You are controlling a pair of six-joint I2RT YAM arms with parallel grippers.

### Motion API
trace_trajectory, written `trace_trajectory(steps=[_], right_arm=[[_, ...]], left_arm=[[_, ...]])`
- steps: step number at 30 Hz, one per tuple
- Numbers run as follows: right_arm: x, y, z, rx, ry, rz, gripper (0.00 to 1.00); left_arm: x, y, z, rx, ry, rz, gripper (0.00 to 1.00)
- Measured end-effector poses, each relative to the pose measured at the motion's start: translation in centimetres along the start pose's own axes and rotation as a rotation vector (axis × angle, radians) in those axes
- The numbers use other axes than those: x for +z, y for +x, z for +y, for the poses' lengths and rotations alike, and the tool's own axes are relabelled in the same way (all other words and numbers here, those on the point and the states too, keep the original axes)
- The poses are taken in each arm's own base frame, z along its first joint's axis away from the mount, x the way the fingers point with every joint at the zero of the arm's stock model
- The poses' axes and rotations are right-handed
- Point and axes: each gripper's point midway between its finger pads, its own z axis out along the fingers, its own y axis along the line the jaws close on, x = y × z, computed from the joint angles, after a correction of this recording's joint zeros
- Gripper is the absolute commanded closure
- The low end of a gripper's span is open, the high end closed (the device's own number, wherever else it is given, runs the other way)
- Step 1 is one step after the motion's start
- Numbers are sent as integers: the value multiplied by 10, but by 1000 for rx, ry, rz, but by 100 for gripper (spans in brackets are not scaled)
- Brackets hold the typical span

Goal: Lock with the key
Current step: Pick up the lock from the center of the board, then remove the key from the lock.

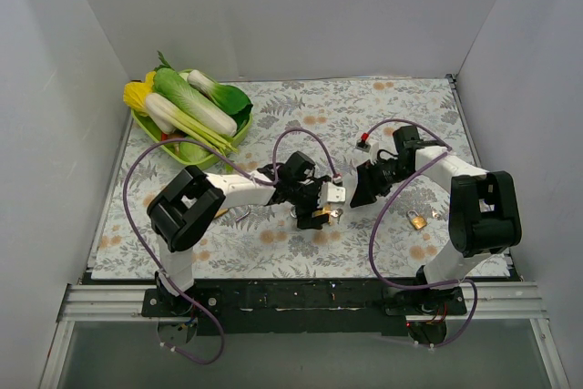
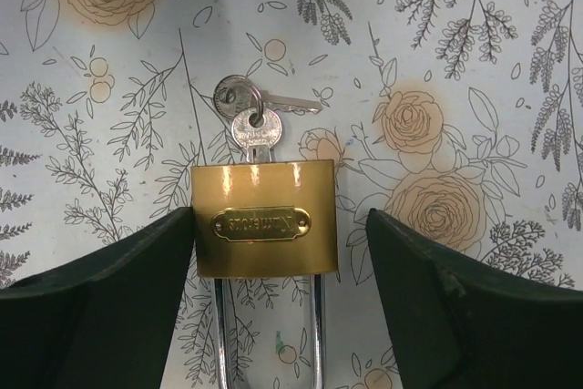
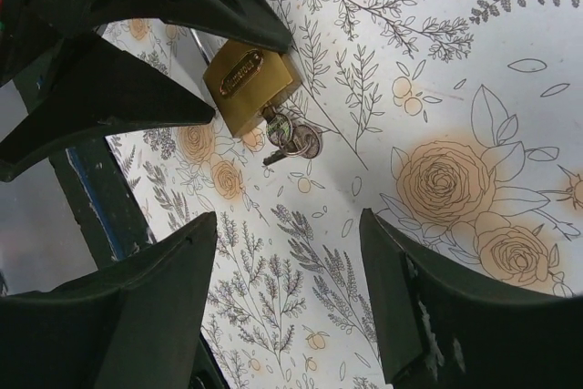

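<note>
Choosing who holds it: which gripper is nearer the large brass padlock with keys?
Left: the left gripper straddles the brass padlock; the right gripper sits beyond its keys, apart.

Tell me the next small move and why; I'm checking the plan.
Probably close the left tool on the padlock: it lies between the open fingers, gap on one side, key in it. The right tool hangs open, apart from the key.

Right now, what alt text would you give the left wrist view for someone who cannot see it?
A brass padlock lies on a floral cloth between the open fingers of the left end effector, a key in its keyhole, shackle toward the camera.
</note>
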Motion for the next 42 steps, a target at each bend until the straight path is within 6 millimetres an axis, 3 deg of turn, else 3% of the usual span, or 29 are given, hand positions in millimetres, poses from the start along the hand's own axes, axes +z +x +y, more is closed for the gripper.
trace_trajectory(steps=[1,4,8,9,16,25,32,38,40,41,42], right_arm=[[0,0,0,2,0,-2,27],[-1,-1,-1,3,0,-5,24],[-1,-2,3,9,-19,-16,22],[0,-3,4,10,-28,-21,22],[2,-5,17,39,-101,-48,25],[14,-6,45,2,-209,-30,34],[25,1,63,-34,-257,12,55],[26,4,69,-41,-279,20,74],[26,6,70,-39,-285,26,71],[25,7,70,-36,-290,29,58],[26,9,71,-28,-297,34,52]], left_arm=[[0,0,1,-1,-1,1,48],[2,-2,4,3,-9,3,64],[2,-3,4,20,-8,3,96],[2,-4,3,26,-7,3,98],[-9,-7,-3,85,-25,11,100],[-33,-43,-22,267,-31,-70,100],[-38,-55,-26,314,-30,-95,100],[-37,-44,-32,313,-25,-86,100],[-37,-40,-35,309,-19,-80,100],[-37,-39,-35,309,-19,-79,100],[-37,-37,-36,308,-18,-77,100]])
